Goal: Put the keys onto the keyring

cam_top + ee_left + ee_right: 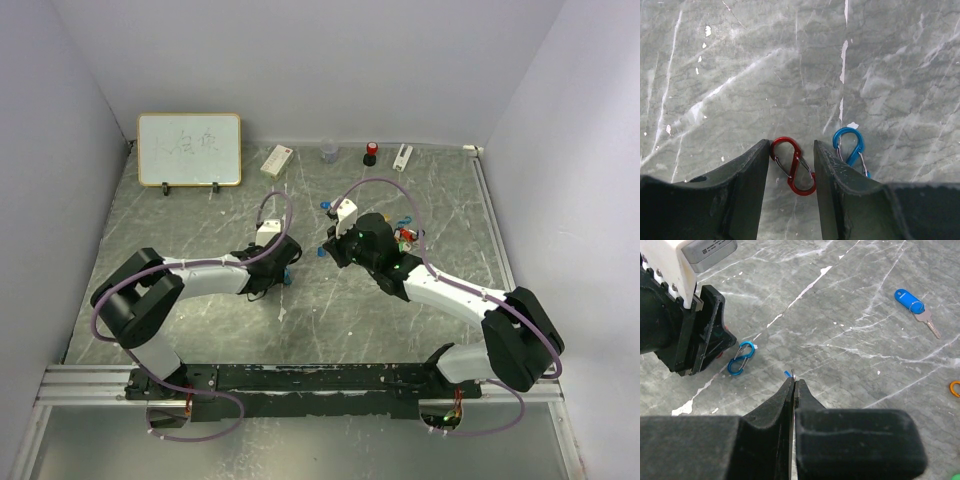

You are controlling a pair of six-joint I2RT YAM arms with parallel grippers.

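My left gripper (790,162) is down on the table with a red carabiner (794,166) between its jaws, and both fingers touch it. My right gripper (794,385) is shut on the thin metal keyring (794,373), whose edge pokes out above the fingertips. A key with a blue tag (910,301) lies on the table at the far right of the right wrist view. In the top view both grippers meet near the table's middle, left gripper (285,268) and right gripper (323,250), with several coloured keys (406,238) just behind the right arm.
A blue carabiner (849,146) lies just right of the left gripper's right finger, also seen as the blue carabiner (741,358) beside the left arm. An orange ring (955,388) is at the right edge. A whiteboard (189,150), a white box (277,160) and small bottles (370,153) line the back wall.
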